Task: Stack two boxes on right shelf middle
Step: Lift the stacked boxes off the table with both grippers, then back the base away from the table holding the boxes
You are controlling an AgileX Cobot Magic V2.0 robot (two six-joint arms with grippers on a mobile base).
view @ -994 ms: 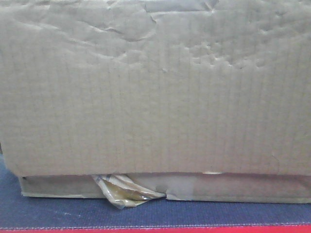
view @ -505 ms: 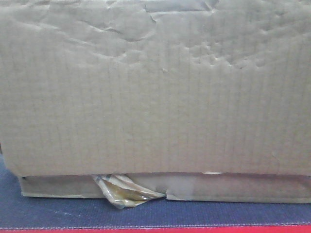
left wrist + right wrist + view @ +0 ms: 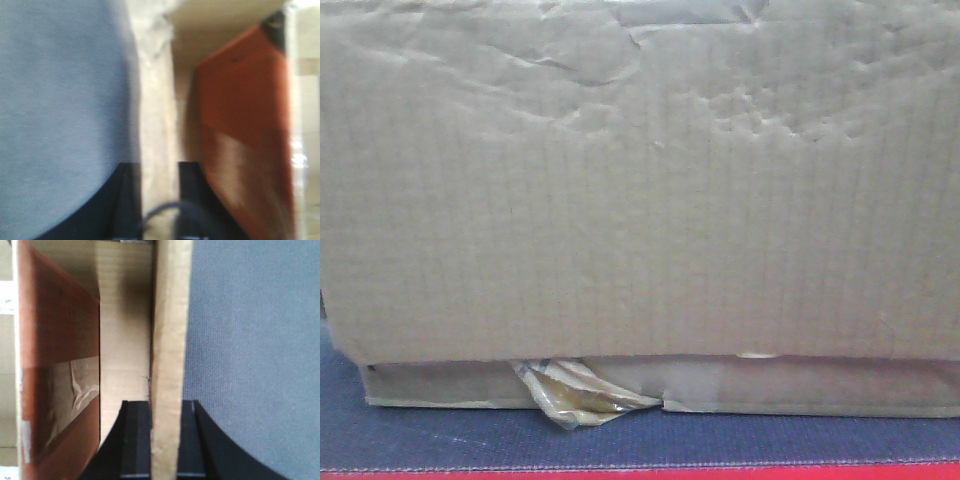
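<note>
Open box [image 3: 640, 180] with its front flap folded down, on the grey fabric platform [image 3: 720, 440].
The box rests on the platform behind its red edge [image 3: 640, 473], and torn tape [image 3: 582, 400] dangles onto it. Left gripper [image 3: 159, 167] and right gripper [image 3: 167, 405] each clamp a cardboard edge [image 3: 167, 315] beside the platform; whether it belongs to the box with the torn tape cannot be told.

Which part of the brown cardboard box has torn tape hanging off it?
The lower part, below the folded-down flap; crumpled yellowish tape dangles from its front. The large wrinkled cardboard is the flap, hanging down the front.
</note>
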